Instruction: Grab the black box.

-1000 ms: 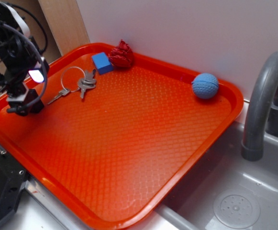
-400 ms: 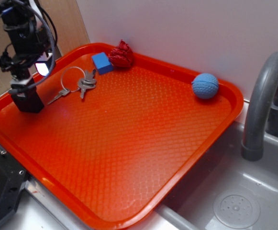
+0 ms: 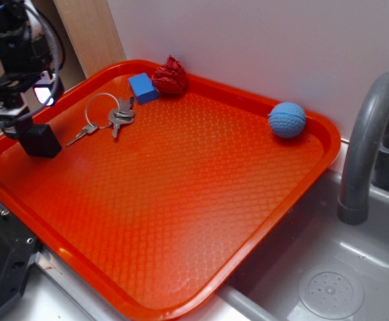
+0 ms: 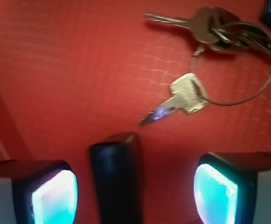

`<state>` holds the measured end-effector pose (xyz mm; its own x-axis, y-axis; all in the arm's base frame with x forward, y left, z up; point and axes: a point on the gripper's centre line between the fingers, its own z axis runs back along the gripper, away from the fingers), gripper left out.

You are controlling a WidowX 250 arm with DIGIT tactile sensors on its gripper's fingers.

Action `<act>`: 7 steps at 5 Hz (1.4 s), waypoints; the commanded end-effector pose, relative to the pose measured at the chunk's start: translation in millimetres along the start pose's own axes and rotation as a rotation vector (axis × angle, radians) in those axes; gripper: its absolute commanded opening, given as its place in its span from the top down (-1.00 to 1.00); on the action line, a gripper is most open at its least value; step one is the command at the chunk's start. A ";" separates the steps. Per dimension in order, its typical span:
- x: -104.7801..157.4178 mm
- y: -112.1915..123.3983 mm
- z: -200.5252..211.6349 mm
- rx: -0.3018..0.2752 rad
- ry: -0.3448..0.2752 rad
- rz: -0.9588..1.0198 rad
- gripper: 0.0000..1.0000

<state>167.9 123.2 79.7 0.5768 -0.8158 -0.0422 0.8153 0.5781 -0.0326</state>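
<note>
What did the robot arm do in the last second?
The end effector drifted left, away from the black box. In the wrist view its fingers stand apart with gaps on both sides of the box, gripping nothing. The keys, blue cube and blue ball stayed put.

Fingers [image 4: 217, 189] apart (arm [image 3: 17, 53] upright)

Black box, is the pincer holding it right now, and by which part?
No. The pincer is open; the black box sits between its fingers, untouched.

Orange tray [image 3: 181, 221] beside a sink, bearing black box [image 3: 40, 141], keys [image 3: 110, 115], blue cube [image 3: 142, 87], red wad [image 3: 171, 75], blue ball [image 3: 287, 120]
</note>
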 end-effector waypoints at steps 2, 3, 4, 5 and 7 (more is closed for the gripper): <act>7.3 -5.8 -27.3 0.084 0.065 -0.001 -1.00; 10.4 5.3 -32.6 0.085 0.078 0.014 -1.00; 12.8 17.0 -34.5 0.092 0.093 0.049 1.00; 8.8 11.0 -22.0 0.094 0.064 0.037 1.00; 3.1 -1.3 1.4 0.112 0.045 0.075 1.00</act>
<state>163.4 115.0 73.6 0.6392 -0.7635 -0.0926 0.7682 0.6395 0.0303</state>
